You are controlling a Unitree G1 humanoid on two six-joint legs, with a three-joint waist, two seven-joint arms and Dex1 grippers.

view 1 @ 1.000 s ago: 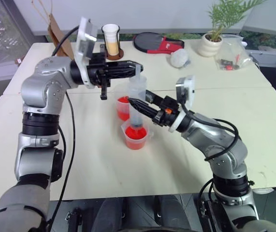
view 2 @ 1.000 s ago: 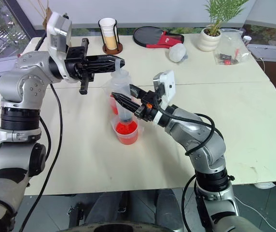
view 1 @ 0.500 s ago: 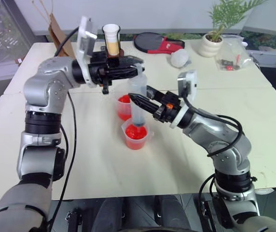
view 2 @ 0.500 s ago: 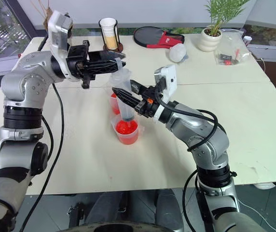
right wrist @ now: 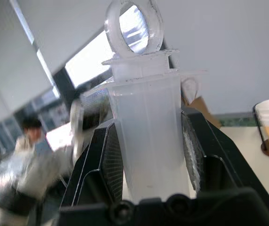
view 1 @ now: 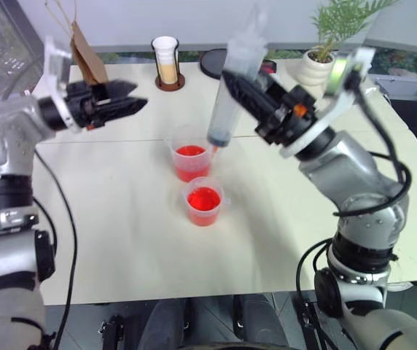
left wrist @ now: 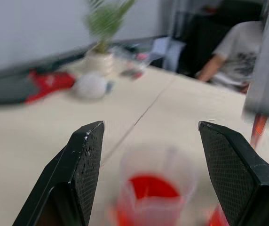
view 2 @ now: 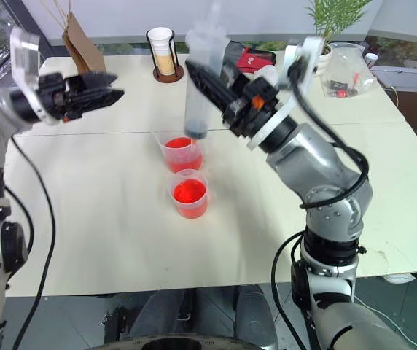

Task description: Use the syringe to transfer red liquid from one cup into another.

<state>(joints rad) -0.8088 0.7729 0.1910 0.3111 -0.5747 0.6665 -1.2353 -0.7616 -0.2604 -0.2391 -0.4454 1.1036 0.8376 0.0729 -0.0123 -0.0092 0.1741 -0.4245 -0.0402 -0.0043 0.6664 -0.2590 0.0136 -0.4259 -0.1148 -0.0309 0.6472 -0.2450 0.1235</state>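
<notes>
Right claw (view 1: 241,91) clamped on the clear syringe's (view 1: 232,95) stiff, slick barrel above two cups; left claw (view 1: 125,107) hangs apart, empty.

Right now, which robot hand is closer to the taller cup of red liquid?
The right. Its fingers hold the syringe with the tip just above the taller cup; the left fingers hang open off to the side.

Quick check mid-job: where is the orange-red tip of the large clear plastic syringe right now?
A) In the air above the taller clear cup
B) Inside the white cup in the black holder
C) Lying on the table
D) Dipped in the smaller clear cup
A: the right gripper holds the large clear plastic syringe raised, its orange-red tip just above the rim of the taller clear cup, touching no liquid.
</notes>
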